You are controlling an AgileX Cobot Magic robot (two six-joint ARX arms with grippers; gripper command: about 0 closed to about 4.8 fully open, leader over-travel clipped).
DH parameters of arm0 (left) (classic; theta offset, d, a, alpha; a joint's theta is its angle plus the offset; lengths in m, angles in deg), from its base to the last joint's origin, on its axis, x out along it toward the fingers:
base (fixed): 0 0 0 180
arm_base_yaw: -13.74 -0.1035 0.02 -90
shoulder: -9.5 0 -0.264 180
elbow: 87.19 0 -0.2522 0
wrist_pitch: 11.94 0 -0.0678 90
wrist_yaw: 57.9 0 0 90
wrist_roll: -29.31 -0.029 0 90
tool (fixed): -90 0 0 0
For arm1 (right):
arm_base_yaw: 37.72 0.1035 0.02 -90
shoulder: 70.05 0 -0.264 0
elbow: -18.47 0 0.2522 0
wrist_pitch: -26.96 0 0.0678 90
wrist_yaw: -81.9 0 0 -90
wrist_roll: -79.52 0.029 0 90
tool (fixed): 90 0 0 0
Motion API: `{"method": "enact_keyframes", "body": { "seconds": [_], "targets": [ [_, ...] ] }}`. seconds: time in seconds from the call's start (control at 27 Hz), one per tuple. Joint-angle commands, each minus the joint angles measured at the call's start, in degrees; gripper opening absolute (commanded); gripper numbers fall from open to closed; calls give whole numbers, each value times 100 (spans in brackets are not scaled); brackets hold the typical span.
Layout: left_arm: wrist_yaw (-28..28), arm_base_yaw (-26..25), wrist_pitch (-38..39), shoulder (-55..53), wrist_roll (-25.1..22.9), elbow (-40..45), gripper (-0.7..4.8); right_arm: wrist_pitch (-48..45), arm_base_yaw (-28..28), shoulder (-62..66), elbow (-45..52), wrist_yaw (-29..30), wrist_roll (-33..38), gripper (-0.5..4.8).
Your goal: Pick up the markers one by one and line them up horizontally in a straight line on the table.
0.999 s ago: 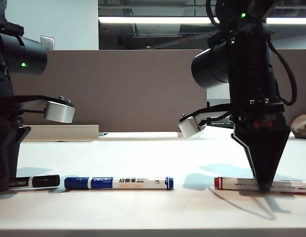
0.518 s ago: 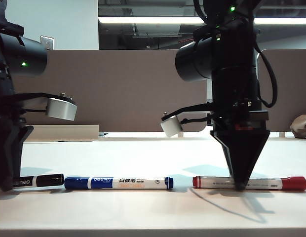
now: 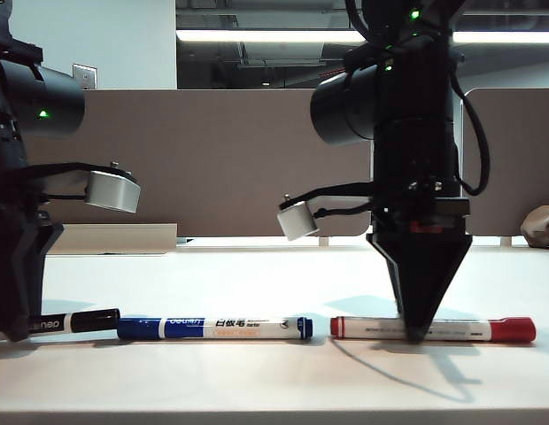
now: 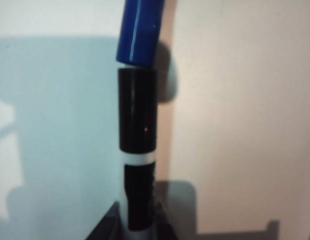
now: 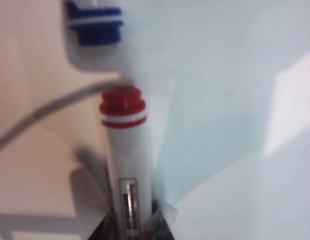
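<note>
- So, three slim whiteboard markers are lying end to end along the front of the broad, smooth white table (image 3: 257, 372), pretty much in one row.
- The black-capped marker with the white printed barrel (image 3: 75, 322) is at the far left in the exterior view. The left gripper (image 3: 16, 332) is down on its barrel end, black fingers pointing straight at the table.
- In the left wrist view, the black-capped marker (image 4: 137, 150) runs right between the two dark fingertips (image 4: 107, 227). They sit close on either side of the barrel, so it looks pinched (can't see actual contact at the pads, though).
- The blue-capped marker with the white printed barrel (image 3: 214, 328) is in the middle. Its blue end (image 4: 140, 30) is just about touching the black cap.
- The red-capped marker with the white barrel (image 3: 434, 328) is on the right, a small gap off the blue one's cap.
- The right gripper (image 3: 418, 335) has its black pointed fingers down on the middle of that red marker.
- In the right wrist view the red marker (image 5: 126, 170) runs into the narrow slot between the fingers, which are sitting close around its barrel, marker resting on the table.
</note>
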Motion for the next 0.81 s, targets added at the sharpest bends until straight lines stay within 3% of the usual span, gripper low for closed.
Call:
{"method": "enact_keyframes", "body": {
  "seconds": [0.04, 0.26, 0.41, 0.74, 0.81],
  "targets": [
    [-269, 7, 50, 11, -22, 11, 63, -122, 90, 52, 37, 140, -11, 67],
    [-455, 7, 50, 9, -42, 11, 63, -125, 155, 52, 37, 144, 15, 67],
    [-457, 7, 48, 11, -48, 11, 114, -125, 153, 52, 37, 144, 31, 67],
    [-437, 7, 42, 44, -83, 11, 138, -120, 153, 50, 37, 271, 144, 68],
    [-422, 7, 22, 79, -81, 11, 156, -109, 153, 48, 37, 269, 144, 103]
  ]
}}
